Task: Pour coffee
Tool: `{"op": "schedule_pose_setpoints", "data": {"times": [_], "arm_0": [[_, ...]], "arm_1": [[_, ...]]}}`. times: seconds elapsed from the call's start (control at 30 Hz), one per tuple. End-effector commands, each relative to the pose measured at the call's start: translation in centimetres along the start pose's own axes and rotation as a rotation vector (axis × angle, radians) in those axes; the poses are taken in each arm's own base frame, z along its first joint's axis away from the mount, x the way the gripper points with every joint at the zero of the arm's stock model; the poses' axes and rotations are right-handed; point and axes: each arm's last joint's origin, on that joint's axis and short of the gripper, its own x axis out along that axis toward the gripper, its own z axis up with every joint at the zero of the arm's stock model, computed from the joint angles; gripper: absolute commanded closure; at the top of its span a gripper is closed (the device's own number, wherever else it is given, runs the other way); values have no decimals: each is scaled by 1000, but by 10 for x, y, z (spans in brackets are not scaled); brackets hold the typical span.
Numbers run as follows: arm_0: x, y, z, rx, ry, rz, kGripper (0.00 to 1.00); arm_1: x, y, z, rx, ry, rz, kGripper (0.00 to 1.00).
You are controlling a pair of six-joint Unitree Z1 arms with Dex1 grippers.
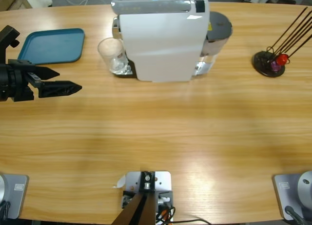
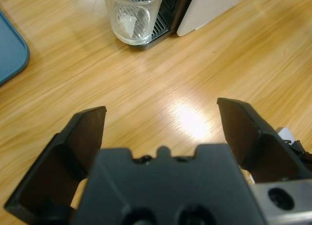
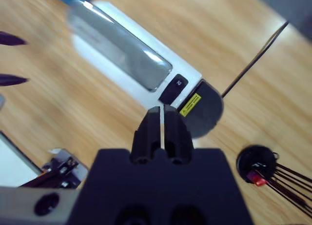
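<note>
The left gripper (image 1: 68, 88) hovers over the table's (image 1: 185, 137) left side, jaws spread. The right gripper (image 3: 162, 118), jaws pressed together, hangs high up, outside the high view. The glass (image 1: 112, 55) stands far left at the machine; no coffee discernible inside.

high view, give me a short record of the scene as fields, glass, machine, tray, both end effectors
glass: clear glass upright on the coffee machine's drip tray, no coffee visible in it
machine: white coffee machine at the table's far middle
tray: teal tray at far left, bare
left end effector: left end effector open, pointing toward the glass, holding nothing
right end effector: right end effector shut, outside the high view, holding nothing
other: black stand with thin rods at far right
</note>
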Motion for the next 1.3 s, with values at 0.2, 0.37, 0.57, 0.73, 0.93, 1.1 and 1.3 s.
{"op": "schedule_pose_setpoints", "data": {"times": [0.2,0.37,0.57,0.73,0.93,1.1,1.3], "arm_0": [[7,2,-11,13,37,13,0],[7,2,-10,13,38,10,0],[4,0,-11,28,23,-1,0],[-3,-3,-14,42,3,-27,0],[0,-4,-20,45,24,-37,0],[-7,-5,-23,52,-6,-54,0],[2,-5,-21,59,-25,-60,0]], "arm_1": [[-30,11,-33,-24,-90,15,1000],[9,9,-47,-30,21,62,55],[80,21,-124,-84,18,147,0],[74,31,-157,-141,-154,160,0],[99,34,-195,-154,-165,175,0],[102,33,-218,-78,-256,197,0],[104,31,-214,-58,-294,197,0]]}}
